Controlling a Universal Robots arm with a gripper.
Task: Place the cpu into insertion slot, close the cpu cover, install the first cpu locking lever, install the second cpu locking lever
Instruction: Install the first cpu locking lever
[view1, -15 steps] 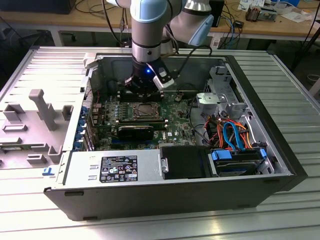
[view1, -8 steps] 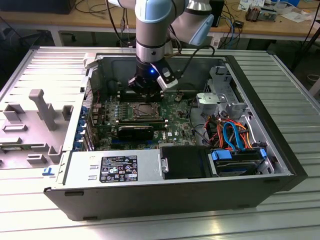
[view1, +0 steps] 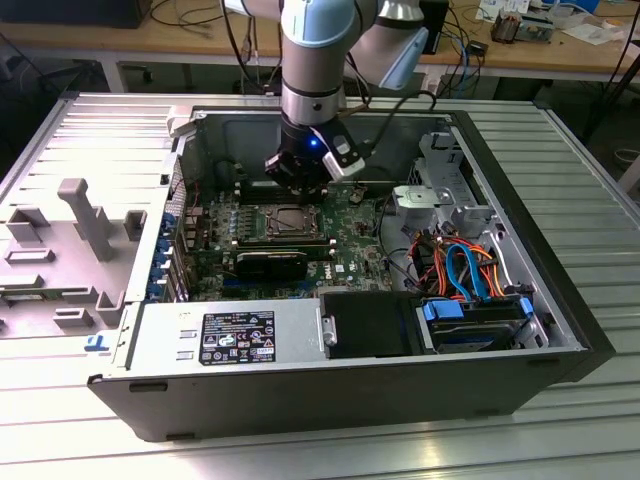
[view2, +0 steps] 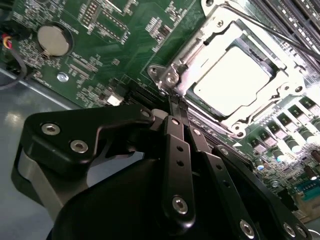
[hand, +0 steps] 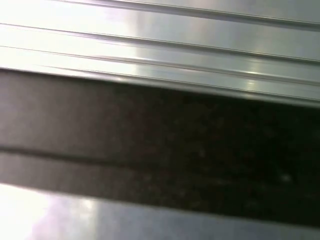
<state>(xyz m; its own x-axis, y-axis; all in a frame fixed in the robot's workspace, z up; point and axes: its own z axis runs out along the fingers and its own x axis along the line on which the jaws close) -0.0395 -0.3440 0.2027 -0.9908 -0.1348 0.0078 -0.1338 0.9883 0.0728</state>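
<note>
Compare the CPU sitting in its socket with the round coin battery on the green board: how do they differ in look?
The cpu is square with a flat, pale silver face; the coin battery is round. The cpu sits framed by the cpu cover, while the coin battery sits in a dark ring holder. The cpu looks clearly larger. Both are metallic and lie flat on the green board.

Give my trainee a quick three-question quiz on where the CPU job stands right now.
1. True or false: the cpu already sits in the insertion slot.
2. In the second wrist view, the gripper fingers are: A) spread wide B) closed together C) clamped on a cable.
3. Which silver frame lies around the chip?

Key:
1. True.
2. B.
3. The cpu cover, down over the socket.
</note>
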